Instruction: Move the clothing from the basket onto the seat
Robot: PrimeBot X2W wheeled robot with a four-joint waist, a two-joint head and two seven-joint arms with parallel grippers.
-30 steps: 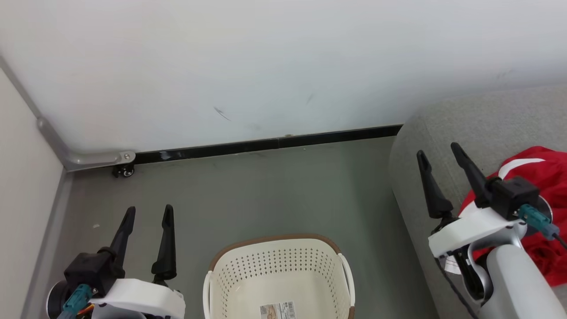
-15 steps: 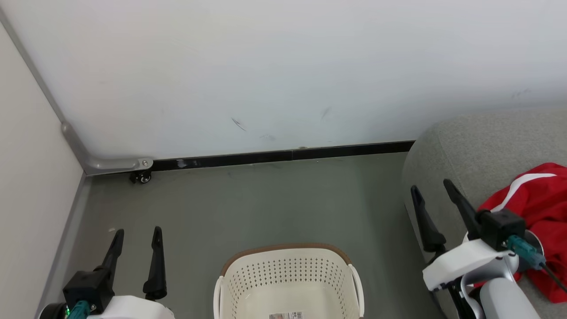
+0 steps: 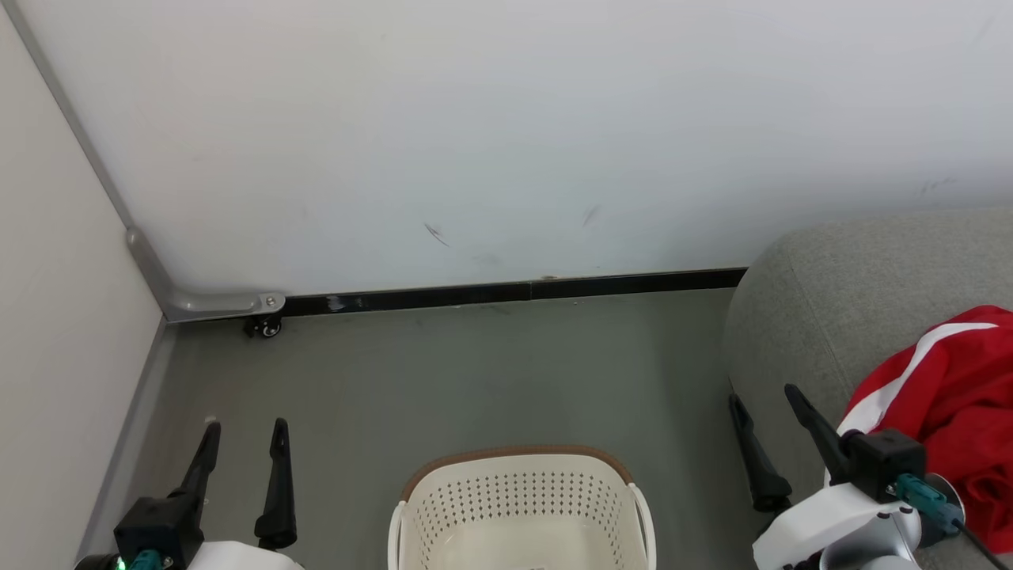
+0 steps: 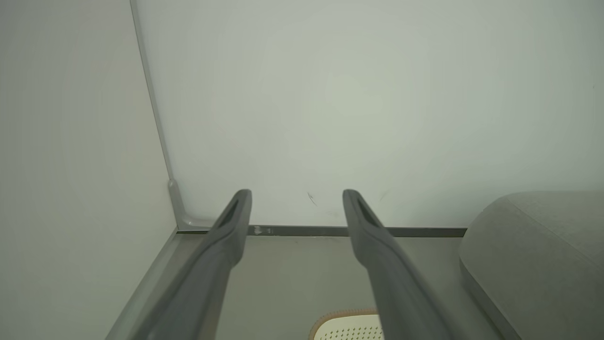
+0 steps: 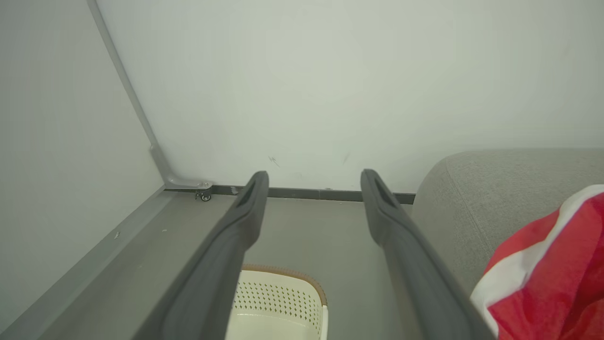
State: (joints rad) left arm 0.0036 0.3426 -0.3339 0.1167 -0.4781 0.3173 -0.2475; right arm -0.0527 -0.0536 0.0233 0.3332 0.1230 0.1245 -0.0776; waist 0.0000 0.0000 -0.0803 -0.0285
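Head view: the left tool (image 3: 245, 426) and right tool (image 3: 763, 394) both gape wide and empty, fingers pointing up, flanking the basket (image 3: 514, 455). What shows of the basket's inside is bare. Red clothing (image 3: 950, 388) lies on the seat (image 3: 831, 285), just beside the right tool, so the task looks nearly or fully done.

White wall (image 3: 506, 119), 2 dark scuffs (image 3: 435, 233) low on it. Black baseboard (image 3: 514, 291) along its foot, meeting the grey floor (image 3: 475, 380). Left side: pale panel (image 3: 55, 317) with grey metal frame (image 3: 206, 302), small black caster (image 3: 267, 327) just under the frame's end.
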